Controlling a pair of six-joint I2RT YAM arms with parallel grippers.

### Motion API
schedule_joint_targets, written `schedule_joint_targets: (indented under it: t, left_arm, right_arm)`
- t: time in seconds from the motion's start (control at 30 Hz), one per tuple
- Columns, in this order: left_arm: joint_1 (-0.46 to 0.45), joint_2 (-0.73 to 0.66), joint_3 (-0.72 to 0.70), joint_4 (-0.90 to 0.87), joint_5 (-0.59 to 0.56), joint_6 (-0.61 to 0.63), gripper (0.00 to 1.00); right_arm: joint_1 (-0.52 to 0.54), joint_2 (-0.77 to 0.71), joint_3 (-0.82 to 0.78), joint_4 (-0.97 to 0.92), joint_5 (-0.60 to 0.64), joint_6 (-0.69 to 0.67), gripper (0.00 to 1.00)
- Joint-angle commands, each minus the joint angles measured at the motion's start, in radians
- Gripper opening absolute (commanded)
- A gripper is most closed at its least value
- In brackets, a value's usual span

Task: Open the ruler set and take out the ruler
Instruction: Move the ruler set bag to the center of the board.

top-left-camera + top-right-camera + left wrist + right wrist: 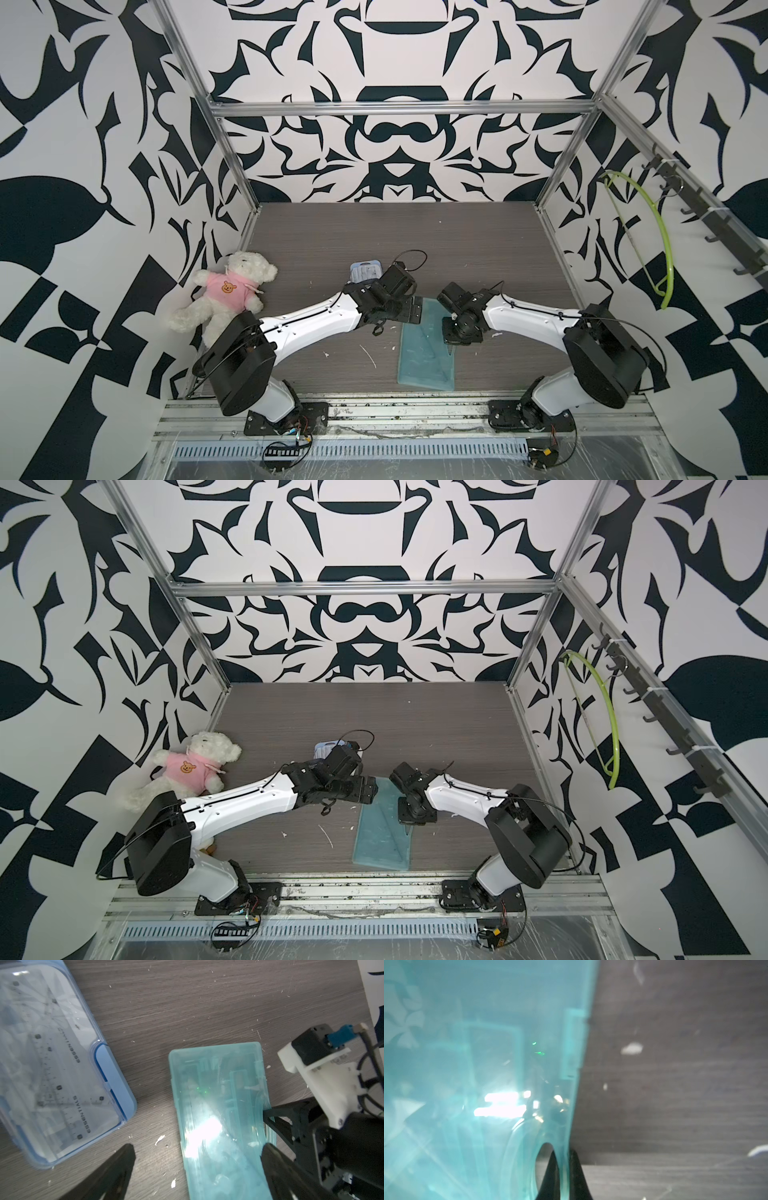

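Observation:
The teal translucent ruler set (426, 349) (382, 833) lies flat near the table's front middle, with rulers showing faintly inside (218, 1105). My right gripper (453, 338) (562, 1155) points down at the set's right edge. It is shut on the rim of the case itself, beside the rounded cut-out. My left gripper (415, 309) (198, 1147) hovers open over the set's far end; one finger is above the set, the other above bare table.
A second, blue ruler set (365, 270) (52, 1064) lies closed behind the left wrist. A white teddy bear in a pink shirt (226, 291) sits at the left wall. A green hanger (660, 249) hangs on the right wall. White scraps dot the table.

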Motion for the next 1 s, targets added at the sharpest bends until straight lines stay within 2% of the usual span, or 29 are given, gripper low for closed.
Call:
schedule_joint_targets:
  t: [0.0,0.17,0.33,0.63,0.83,0.97]
  left_arm:
    - [0.012,-0.033,-0.019,-0.029,-0.019,0.012,0.99]
    - [0.02,-0.04,-0.02,-0.024,-0.028,0.016,0.99]
    - [0.023,-0.028,-0.003,-0.017,-0.03,0.021,0.99]
    - [0.023,-0.009,0.017,-0.002,-0.022,0.03,0.99]
    - [0.024,-0.023,0.01,-0.003,-0.029,0.043,0.99]
    - [0.025,-0.027,0.007,-0.003,-0.039,0.061,0.99]
  right_arm:
    - [-0.041,0.009,0.012,0.02,0.016,0.013,0.0]
    - [-0.159,-0.024,-0.001,0.02,0.017,0.038,0.0]
    - [-0.243,-0.056,0.003,0.033,0.049,0.143,0.0]
    - [-0.246,-0.019,0.062,0.096,0.106,0.462,0.0]
    - [-0.205,0.043,0.13,0.101,0.147,0.559,0.0]
    - [-0.173,0.075,0.175,0.096,0.15,0.568,0.07]
